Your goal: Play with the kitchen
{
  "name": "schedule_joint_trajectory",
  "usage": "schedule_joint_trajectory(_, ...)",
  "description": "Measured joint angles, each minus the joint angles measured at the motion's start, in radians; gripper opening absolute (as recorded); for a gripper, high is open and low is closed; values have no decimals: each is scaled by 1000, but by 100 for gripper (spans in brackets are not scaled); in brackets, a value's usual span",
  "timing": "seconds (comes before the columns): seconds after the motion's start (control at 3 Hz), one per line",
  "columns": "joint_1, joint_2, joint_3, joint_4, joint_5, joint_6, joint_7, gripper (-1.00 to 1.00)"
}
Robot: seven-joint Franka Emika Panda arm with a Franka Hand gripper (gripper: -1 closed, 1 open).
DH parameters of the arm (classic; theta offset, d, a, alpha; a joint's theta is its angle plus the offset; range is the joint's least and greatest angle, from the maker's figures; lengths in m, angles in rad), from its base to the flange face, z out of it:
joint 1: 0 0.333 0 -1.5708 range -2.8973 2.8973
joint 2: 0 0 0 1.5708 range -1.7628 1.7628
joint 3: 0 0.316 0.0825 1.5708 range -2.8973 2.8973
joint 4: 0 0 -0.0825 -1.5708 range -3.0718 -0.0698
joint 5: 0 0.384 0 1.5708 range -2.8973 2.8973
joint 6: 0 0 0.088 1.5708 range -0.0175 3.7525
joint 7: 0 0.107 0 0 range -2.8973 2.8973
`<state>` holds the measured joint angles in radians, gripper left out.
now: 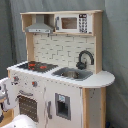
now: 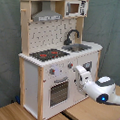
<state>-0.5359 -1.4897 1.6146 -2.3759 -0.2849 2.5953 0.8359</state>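
Kitchen (image 2: 56, 56) of white and pale wood stands on a wooden floor (image 2: 13, 114) in both exterior views; my gripper (image 2: 78, 73) reaches its front beside the oven door (image 2: 59, 91), fingers open.

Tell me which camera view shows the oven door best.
The second exterior view: the oven door faces the camera, its dark window and handle in plain sight, with the arm beside it. In the first exterior view the oven door sits low at the edge, seen obliquely.
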Motion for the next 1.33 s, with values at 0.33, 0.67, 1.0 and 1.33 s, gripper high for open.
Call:
schedule_joint_trajectory(0.33,22,0,-44,11,-28,-13,-99,100)
schedule_joint_trajectory(0.67,52,0,-64,26,-42,-40,-194,100)
schedule_joint_trajectory(1.0,84,0,-67,38,-53,-75,-288,100)
schedule_joint_trajectory(1.33,101,0,-68,38,-54,-84,-386,100)
